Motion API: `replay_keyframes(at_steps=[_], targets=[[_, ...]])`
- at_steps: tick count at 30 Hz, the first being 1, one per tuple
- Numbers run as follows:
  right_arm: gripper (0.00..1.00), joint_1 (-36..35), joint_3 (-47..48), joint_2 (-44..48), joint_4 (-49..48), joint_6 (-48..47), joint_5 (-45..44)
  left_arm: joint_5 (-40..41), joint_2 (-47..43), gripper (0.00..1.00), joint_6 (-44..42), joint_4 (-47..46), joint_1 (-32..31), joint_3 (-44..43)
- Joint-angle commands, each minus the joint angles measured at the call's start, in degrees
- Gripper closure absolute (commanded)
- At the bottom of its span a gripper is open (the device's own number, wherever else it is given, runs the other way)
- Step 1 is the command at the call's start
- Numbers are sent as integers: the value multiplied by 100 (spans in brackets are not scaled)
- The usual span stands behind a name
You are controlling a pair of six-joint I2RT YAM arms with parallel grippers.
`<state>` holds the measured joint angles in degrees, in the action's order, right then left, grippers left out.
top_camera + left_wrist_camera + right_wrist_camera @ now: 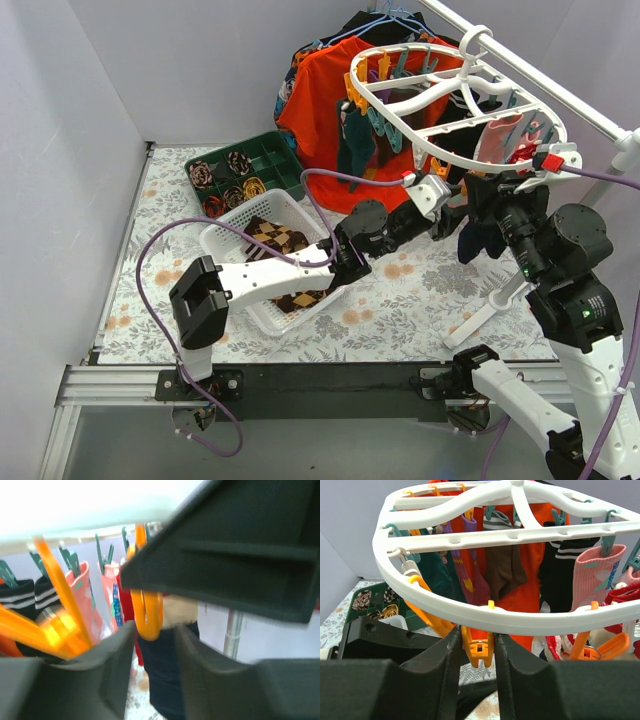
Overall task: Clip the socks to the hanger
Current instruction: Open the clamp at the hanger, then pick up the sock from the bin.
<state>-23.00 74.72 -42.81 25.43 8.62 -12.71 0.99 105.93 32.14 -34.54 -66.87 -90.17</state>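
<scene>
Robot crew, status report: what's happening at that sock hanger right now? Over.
Right claw pinching an orange clip under the hanger rim. Left claw up at a navy sock, grip unclear. Nothing seen blocking.

A: The hanger?
B: White plastic, smooth, faintly glossy. The orange clips are shinier plastic.
A: And the socks?
B: Soft knit cloth, matt, some ribbed. The fingers look matt black plastic, slightly grainy; the tabletop has a flat floral print.
</scene>
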Motion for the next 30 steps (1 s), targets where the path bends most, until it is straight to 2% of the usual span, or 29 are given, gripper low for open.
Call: replay_keyframes(at_steps=[1, 3, 10, 12, 17, 18, 20, 23, 24, 29, 30], targets=[[92, -20, -54, 62, -434, -27, -30, 32, -502, 57, 81, 123, -1, 359], [94, -20, -71, 71, -434, -19, -47, 102, -634, 49, 134, 123, -1, 561], [99, -29, -159, 123, -442, 43, -118, 726, -1653, 41, 951, 650, -1, 2055], [99, -29, -194, 115, -451, 69, -126, 928, -2030, 40, 1399, 1192, -1, 2529], [99, -29, -212, 115, -451, 61, -144, 2017, -2708, 37, 2277, 2520, 51, 3321], [99, -29, -229, 123, -451, 61, -144, 2132, -2814, 37, 2662, 3062, 95, 3496], [99, -29, -230, 123, -451, 43, -127, 2377, -3078, 37, 3059, 3897, 323, 3655], [99, -29, -256, 132, -451, 43, -118, 2301, -3359, 37, 3719, 4690, 937, 3928], [99, -37, -265, 124, -443, 34, -109, 2239, -3412, 37, 3808, 4816, 1322, 4059], [99, -46, -300, 141, -443, 8, -100, 2168, -3264, 37, 3851, 5482, 2168, 4087], [99, -46, -300, 141, -451, -1, -118, 2099, -3211, 37, 3922, 5546, 2509, 4060]])
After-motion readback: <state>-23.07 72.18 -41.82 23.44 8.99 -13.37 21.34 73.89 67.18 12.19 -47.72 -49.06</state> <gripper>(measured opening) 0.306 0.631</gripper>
